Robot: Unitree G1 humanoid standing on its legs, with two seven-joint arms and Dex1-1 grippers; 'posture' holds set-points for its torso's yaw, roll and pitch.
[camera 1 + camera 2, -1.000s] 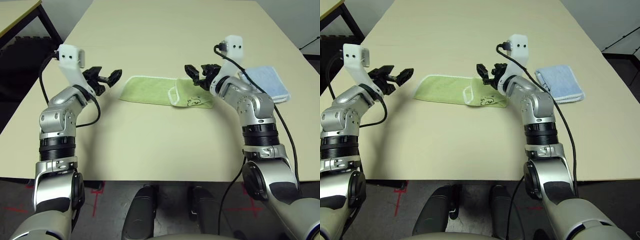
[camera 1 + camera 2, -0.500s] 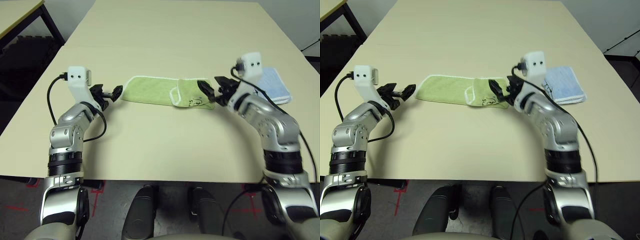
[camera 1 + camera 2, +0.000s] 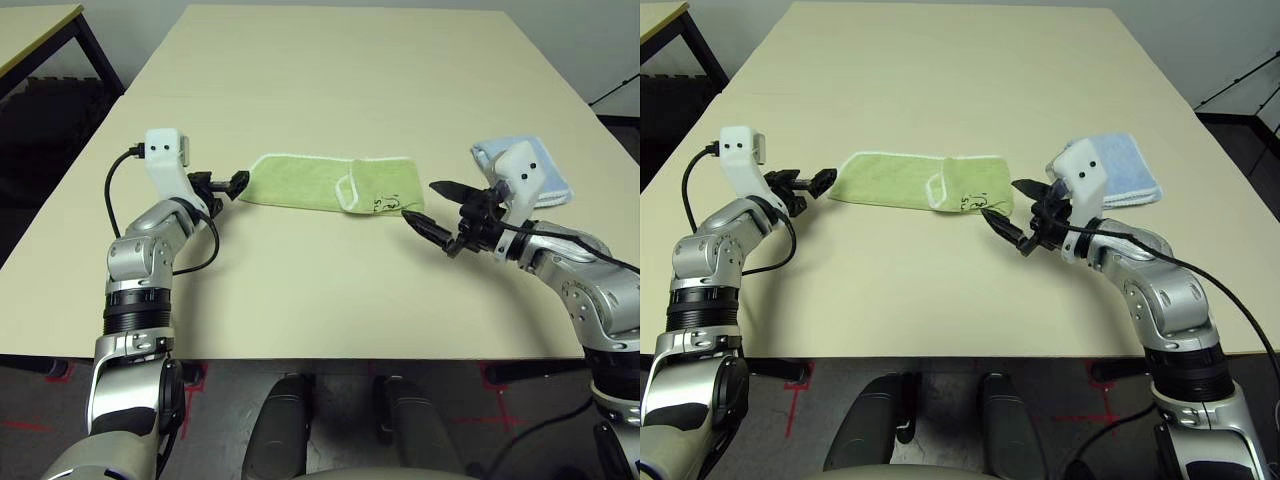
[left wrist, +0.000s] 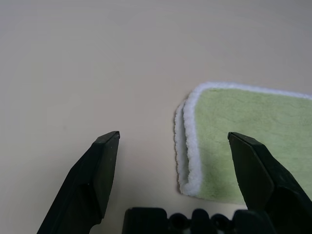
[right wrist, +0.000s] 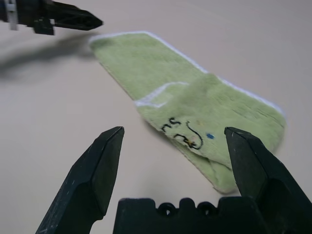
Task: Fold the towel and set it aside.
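- Left gripper (image 3: 236, 183): fingers apart, empty, at the towel's (image 3: 320, 182) nine-o'clock end.
- Right gripper (image 3: 432, 209): fingers apart, empty, near its four-o'clock corner.
- Towel lies folded into a strip mid-desk (image 3: 330, 80); blue cloth (image 3: 555, 180) at three o'clock.

My light green terry towel (image 3: 330, 182) has white stitched edging, dark embroidered writing, a blue dot; beige bench (image 3: 330, 70).

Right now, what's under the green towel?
The towel lies folded on the bare table. At its left end a second layer peeks out underneath. Anything else beneath stays hidden.
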